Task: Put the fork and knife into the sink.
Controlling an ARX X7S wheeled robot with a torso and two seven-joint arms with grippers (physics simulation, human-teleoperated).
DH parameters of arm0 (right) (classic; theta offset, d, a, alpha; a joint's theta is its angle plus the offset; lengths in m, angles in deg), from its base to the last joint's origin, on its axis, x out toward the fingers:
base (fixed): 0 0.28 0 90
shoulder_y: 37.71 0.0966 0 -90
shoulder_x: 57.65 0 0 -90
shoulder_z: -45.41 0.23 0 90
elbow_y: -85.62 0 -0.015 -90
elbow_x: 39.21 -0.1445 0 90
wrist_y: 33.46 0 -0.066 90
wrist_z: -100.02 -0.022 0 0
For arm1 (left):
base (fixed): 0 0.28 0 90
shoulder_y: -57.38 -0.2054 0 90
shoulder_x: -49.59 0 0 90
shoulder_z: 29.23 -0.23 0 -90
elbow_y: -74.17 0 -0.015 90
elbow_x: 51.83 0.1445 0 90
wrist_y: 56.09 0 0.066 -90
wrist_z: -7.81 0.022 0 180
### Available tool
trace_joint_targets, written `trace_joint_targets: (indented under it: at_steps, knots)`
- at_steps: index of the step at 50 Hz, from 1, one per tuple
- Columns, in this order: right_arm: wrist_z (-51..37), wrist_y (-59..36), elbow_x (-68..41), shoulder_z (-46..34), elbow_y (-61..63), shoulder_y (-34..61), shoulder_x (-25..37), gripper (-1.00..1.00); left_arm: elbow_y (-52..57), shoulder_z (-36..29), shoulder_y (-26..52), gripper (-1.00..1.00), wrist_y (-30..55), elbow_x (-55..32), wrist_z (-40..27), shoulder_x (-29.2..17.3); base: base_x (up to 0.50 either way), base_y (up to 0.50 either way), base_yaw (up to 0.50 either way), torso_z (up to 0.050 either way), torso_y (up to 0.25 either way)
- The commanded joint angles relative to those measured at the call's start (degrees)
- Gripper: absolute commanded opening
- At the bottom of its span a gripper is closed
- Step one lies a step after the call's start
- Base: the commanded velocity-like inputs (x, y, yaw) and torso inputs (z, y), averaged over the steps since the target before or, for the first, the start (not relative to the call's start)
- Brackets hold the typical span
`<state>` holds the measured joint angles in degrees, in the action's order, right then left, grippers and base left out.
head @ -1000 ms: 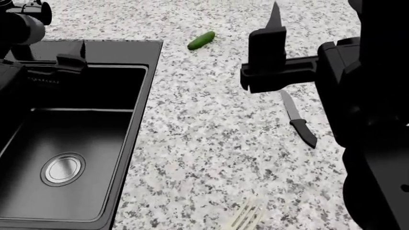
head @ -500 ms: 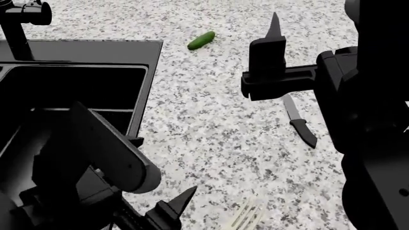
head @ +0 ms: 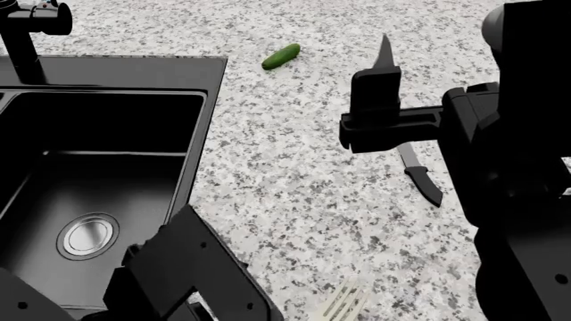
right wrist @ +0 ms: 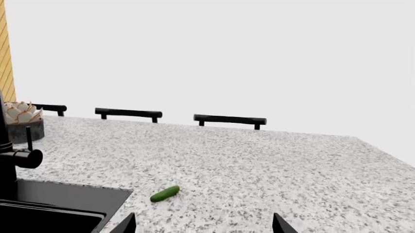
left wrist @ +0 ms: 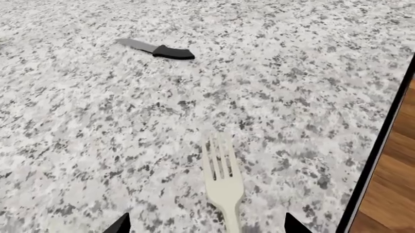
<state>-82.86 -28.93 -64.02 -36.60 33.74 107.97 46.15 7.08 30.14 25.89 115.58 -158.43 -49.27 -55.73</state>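
Left gripper (left wrist: 206, 224): only two dark fingertips (left wrist: 118, 224) show at the edge of the left wrist view, set wide apart, holding nothing, touching nothing visible. The fork (left wrist: 223, 182) lies flat on the speckled countertop (left wrist: 279, 87) between those tips, handle running out of frame between them, tines pointing toward 12 o'clock in that view. No contact with the fork can be seen.

Right gripper (right wrist: 202, 224): two tips show in the right wrist view, spread wide, empty. In the head view it hangs above the counter at about 2 o'clock of centre, one pointed finger (head: 384, 55) sticking up.

Versus half a second ago: the left arm (head: 192, 277) has dropped lower in the head view, so its gripper tip is now out of frame and more of the sink (head: 192, 144) basin and drain (head: 87, 236) is uncovered. The right gripper has shifted slightly down and right. Fork, knife and cucumber have not moved.

The knife (head: 418, 170) lies flat on the counter just below the right gripper in the head view, blade partly hidden behind it, black handle toward 5 o'clock; apart from the fingers. In the left wrist view it is well away from the fork, at about 11 o'clock. The cucumber (head: 281, 56) sits near the sink's far right corner. Fork tines peek in at 6 o'clock of the head view, right of the left arm. Neither utensil is in the sink.
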Motion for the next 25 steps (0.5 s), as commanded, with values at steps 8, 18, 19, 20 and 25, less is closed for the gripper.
trace_joint_targets:
  at_steps: [8, 18, 19, 20, 25]
  knots:
    - [-0.01, 2.78, -0.70, 1.14, -0.82, -3.33, 0.06, 1.00, -9.27, -8.09, 1.26, 1.00, -1.23, -3.71, -3.36, 1.11, 0.00, 0.00, 0.00, 0.000, 0.000]
    - [0.07, 4.99, -0.96, 1.50, -1.17, -5.48, -0.37, 1.00, -12.20, -13.60, 4.28, 1.00, 1.17, -4.31, -3.46, 2.42, 0.00, 0.00, 0.00, 0.000, 0.000]
    - [0.19, 5.37, -0.99, 1.59, -1.39, -5.73, -0.34, 1.00, -12.42, -13.86, 4.34, 1.00, 1.54, -3.64, -2.81, 2.60, 0.00, 0.00, 0.00, 0.000, 0.000]
    - [0.21, 5.52, -1.01, 1.66, -1.50, -5.83, -0.33, 1.00, -13.16, -14.17, 4.53, 1.00, 1.58, -3.43, -2.48, 2.80, 0.00, 0.00, 0.00, 0.000, 0.000]
    - [0.36, 5.82, -1.31, 2.09, -1.64, -6.27, -0.19, 1.00, -15.89, -14.81, 4.47, 1.00, 0.79, -3.04, -1.17, 2.95, 0.00, 0.00, 0.00, 0.000, 0.000]
